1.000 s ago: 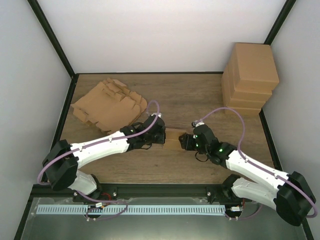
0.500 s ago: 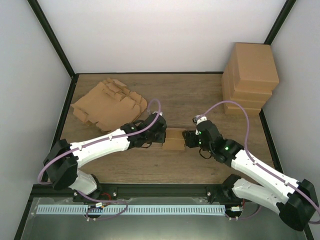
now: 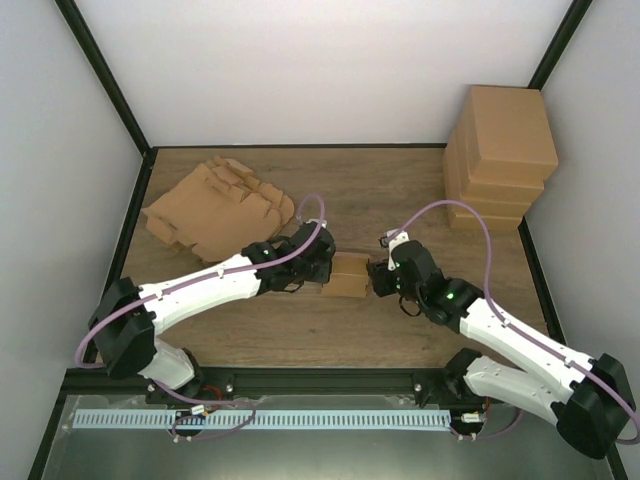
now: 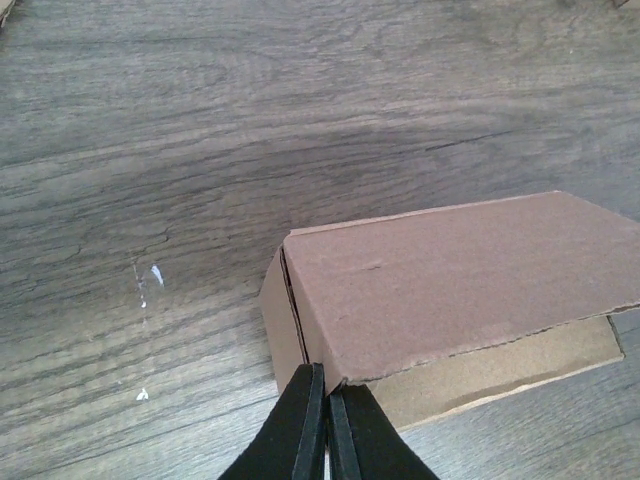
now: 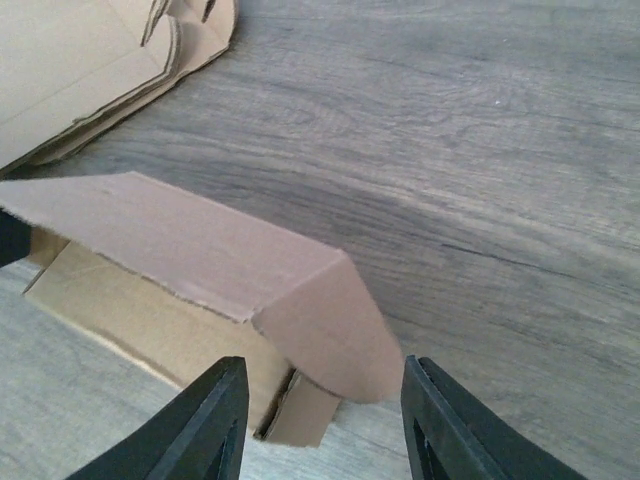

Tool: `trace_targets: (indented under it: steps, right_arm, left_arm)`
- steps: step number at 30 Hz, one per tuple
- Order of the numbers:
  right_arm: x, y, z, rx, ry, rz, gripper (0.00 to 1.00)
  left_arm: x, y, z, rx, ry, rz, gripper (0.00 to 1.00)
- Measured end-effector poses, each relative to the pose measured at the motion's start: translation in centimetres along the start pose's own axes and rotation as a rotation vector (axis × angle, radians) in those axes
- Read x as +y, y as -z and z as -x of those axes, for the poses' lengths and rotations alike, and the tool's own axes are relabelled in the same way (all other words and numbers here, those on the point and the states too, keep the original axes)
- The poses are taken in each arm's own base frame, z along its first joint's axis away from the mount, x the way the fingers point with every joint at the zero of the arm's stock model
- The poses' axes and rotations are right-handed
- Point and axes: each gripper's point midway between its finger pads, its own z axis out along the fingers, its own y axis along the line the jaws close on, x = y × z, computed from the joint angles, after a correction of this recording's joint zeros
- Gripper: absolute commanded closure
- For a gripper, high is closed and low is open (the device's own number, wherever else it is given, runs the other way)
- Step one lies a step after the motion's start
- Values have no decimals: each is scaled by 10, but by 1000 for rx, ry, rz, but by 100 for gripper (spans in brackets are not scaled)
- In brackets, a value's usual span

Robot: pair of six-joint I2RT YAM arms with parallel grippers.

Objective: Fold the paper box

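Two grippers meet at the paper box (image 3: 349, 277), which is held above the middle of the table (image 3: 390, 190) with its lid folded over. The left gripper (image 4: 322, 375) has its fingers pressed together on the box's thin cardboard, tips against the lid's near corner. The right gripper (image 5: 320, 368) is spread wide, its fingers (image 5: 212, 420) either side of the box's rounded end flap. Flat cardboard blanks (image 3: 215, 205) lie far left, and folded boxes (image 3: 500, 150) are stacked far right.

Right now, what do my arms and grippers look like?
Both the left arm and right arm have white shells, black joints and a lilac cable. The left gripper and right gripper have flat black fingers. A green light glows on the right arm.
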Motion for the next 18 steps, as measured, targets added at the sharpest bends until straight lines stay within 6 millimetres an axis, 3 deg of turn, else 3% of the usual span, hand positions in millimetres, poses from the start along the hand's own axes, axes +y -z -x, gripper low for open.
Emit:
trace_targets:
  steps: [7,10,11,15,18]
  right_arm:
    - [-13,-20,-10,46,40,-87,73]
    - [-16,-26,-15,69,53,-104,84]
    - [-16,-26,-15,70,52,-107,87]
    - [-14,-24,-13,61,50,-97,95]
    - [-13,-23,-12,60,49,-90,97]
  left_arm:
    - [3,-3,-4,18,-19,17,96]
    - [3,-4,-5,22,-25,20,95]
    - [3,-5,-5,24,-26,21,89]
    - [2,-10,-8,18,-26,6,49]
    - [7,-15,-19,19,-22,-11,35]
